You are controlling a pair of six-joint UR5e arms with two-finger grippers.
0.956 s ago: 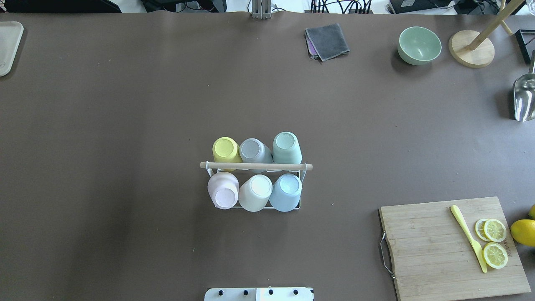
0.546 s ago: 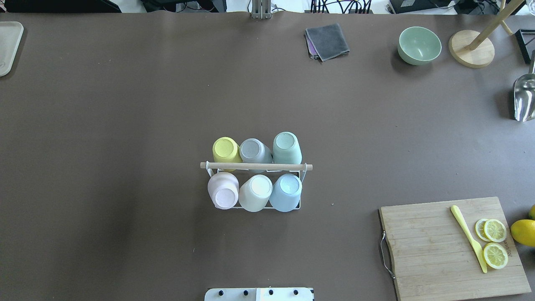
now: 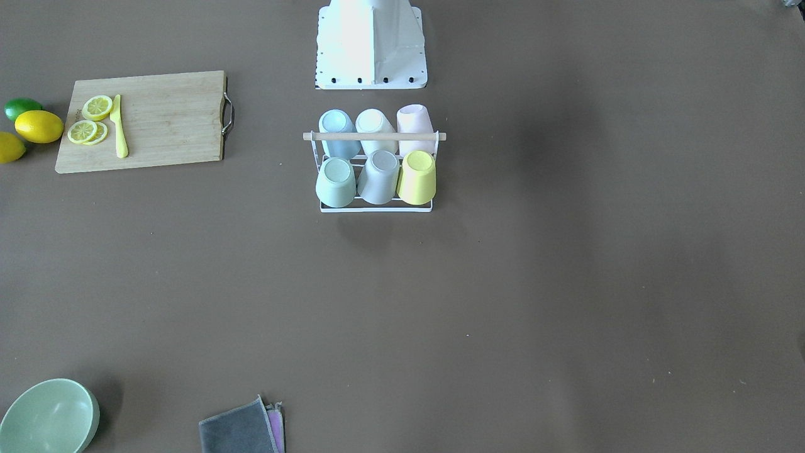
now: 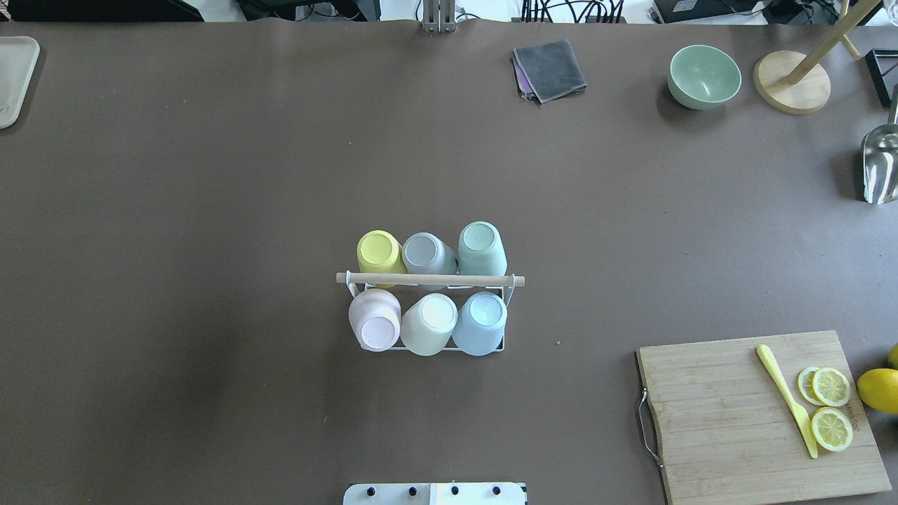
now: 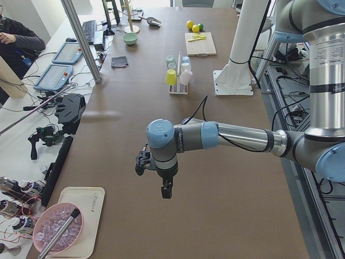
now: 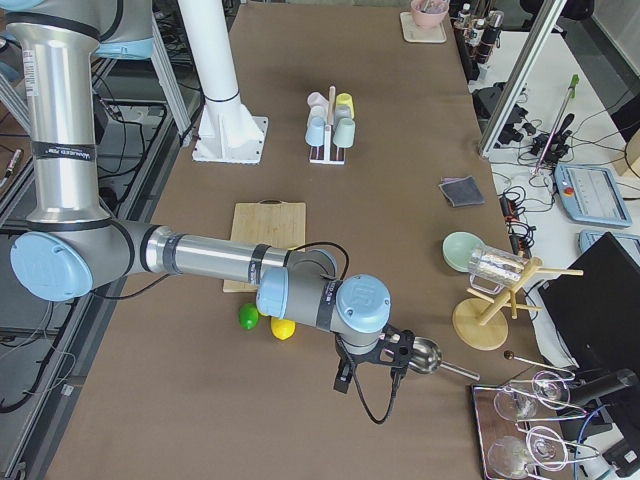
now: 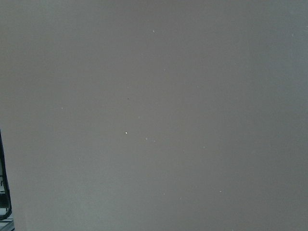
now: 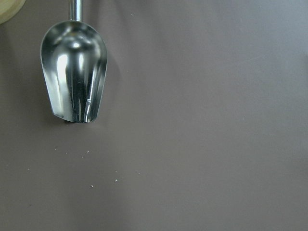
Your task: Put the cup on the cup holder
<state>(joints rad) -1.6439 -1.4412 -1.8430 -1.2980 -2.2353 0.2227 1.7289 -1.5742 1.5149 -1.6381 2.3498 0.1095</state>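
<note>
Overhead view: cup holder [image 4: 429,279], a white wire rack w/ wooden rod handle, stands mid-table [image 4: 210,175], just beyond the robot base. Six cups sit inverted on its prongs, bottoms up. Far row, left to right: yellow [image 4: 379,250], grey [image 4: 425,253], green [image 4: 481,248]. Near row: pink [image 4: 376,320], white [image 4: 430,322], blue [image 4: 480,322]. The rod runs between the two rows.

Left gripper [image 5: 166,193] hangs over bare table toward the left end, well apart from the holder; jaw state can't be told, since only a side view shows it. Right gripper [image 6: 365,375] hangs at the right end, above a metal scoop [image 8: 74,72]; jaw state likewise can't be told.

Also on the table: cutting board [image 4: 729,414] w/ lemon slices [image 4: 831,407] and a yellow knife [image 4: 786,398] at near right; green bowl [image 4: 704,76] and grey cloth [image 4: 549,69] at far right.
</note>
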